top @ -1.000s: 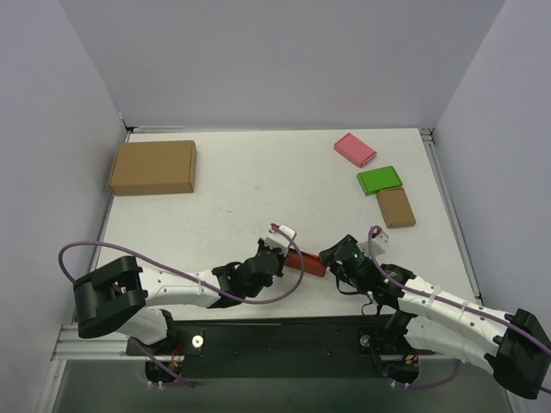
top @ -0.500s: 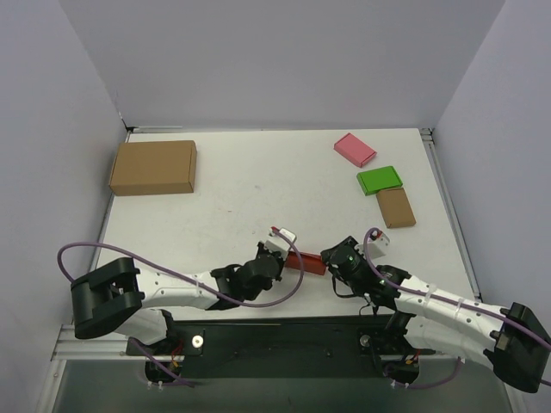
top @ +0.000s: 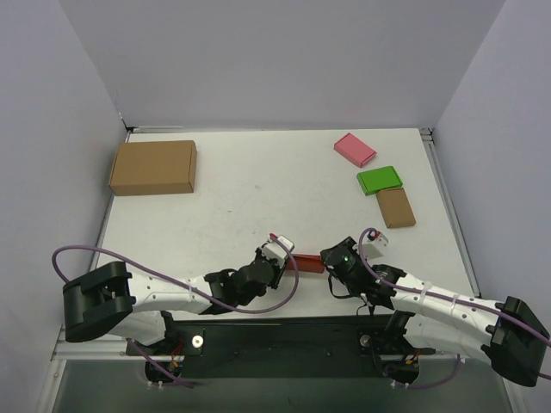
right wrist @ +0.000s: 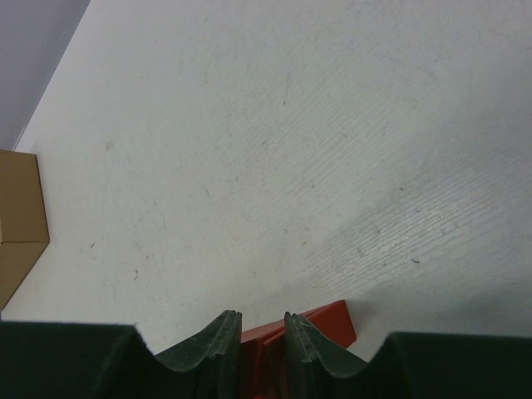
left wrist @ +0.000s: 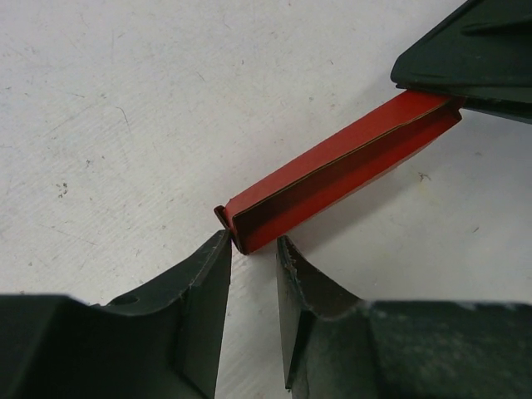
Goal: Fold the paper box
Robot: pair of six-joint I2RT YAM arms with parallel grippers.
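Observation:
The red paper box [top: 307, 261] is partly folded and hollow, with raised sides, held up above the table near the table's front edge, between my two grippers. In the left wrist view the box [left wrist: 341, 170] runs up to the right, and its near end sits just at the tips of my left gripper [left wrist: 252, 241]. That gripper's jaws stand narrowly apart with nothing between them. My right gripper [right wrist: 262, 320] is shut on the far end of the box [right wrist: 328, 324], and its dark finger [left wrist: 465, 50] shows at the top right of the left wrist view. In the top view the left gripper [top: 287, 258] and right gripper [top: 331, 259] face each other.
A large brown carton [top: 153, 167] lies at the back left and shows at the left edge of the right wrist view [right wrist: 17, 224]. A pink flat box [top: 355, 149], a green flat box [top: 380, 180] and a small brown flat box [top: 395, 207] lie at the back right.
The left gripper has drawn back a little toward the near edge. The red box now lies more level between the grippers, and the right gripper still holds its end.

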